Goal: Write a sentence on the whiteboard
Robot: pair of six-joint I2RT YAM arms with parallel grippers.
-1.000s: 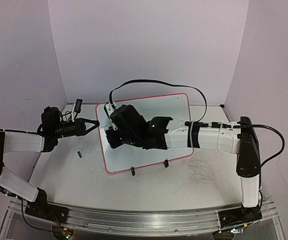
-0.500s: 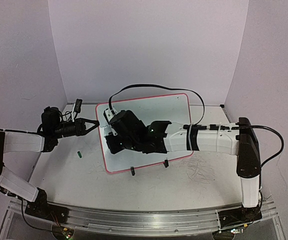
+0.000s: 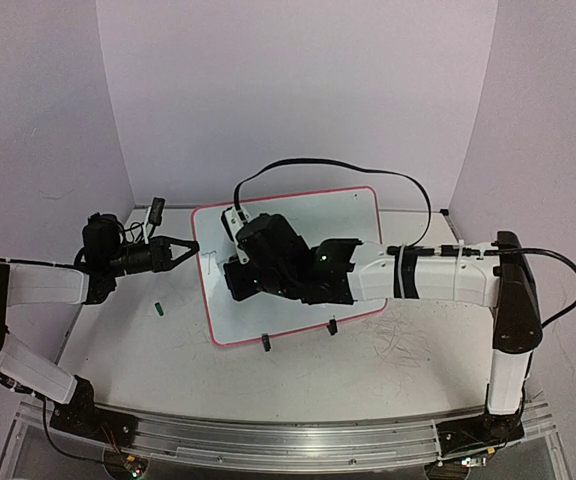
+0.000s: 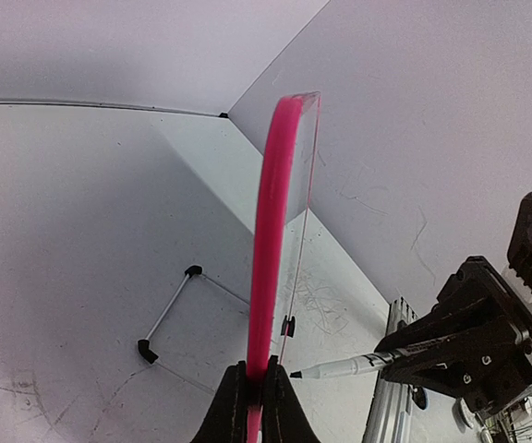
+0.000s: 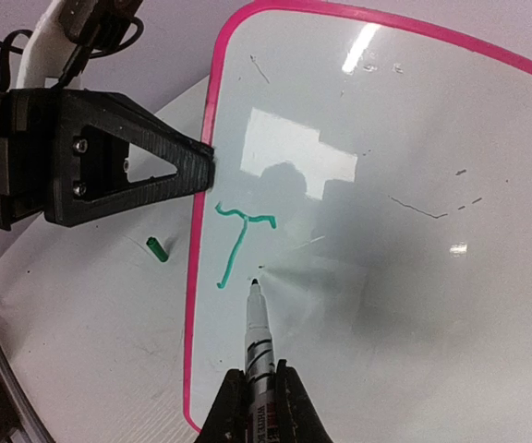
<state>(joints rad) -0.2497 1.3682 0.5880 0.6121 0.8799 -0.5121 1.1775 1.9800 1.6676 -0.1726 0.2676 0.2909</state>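
Near the back of the pale, scuffed table (image 3: 168, 350) stands the whiteboard (image 3: 353, 215) — a glossy white rectangle with a thin pink rounded-corner frame, propped on two small black clip feet (image 3: 265, 343). Its surface mirrors ceiling lights and carries faint grey scratch marks. One green letter, a "T" (image 5: 238, 242), sits close to the board's left edge; that is all of the sentence so far. The left gripper (image 3: 192, 249), matte black with triangular fingers, is clamped onto the pink frame at the board's left edge. The right gripper (image 5: 257, 399) is closed around a slim white marker (image 5: 259, 337) with black print, whose dark tip hangs just right of the T's foot — whether it touches the board I cannot tell. A small green cap (image 5: 158, 249) lies on the table beside the board.
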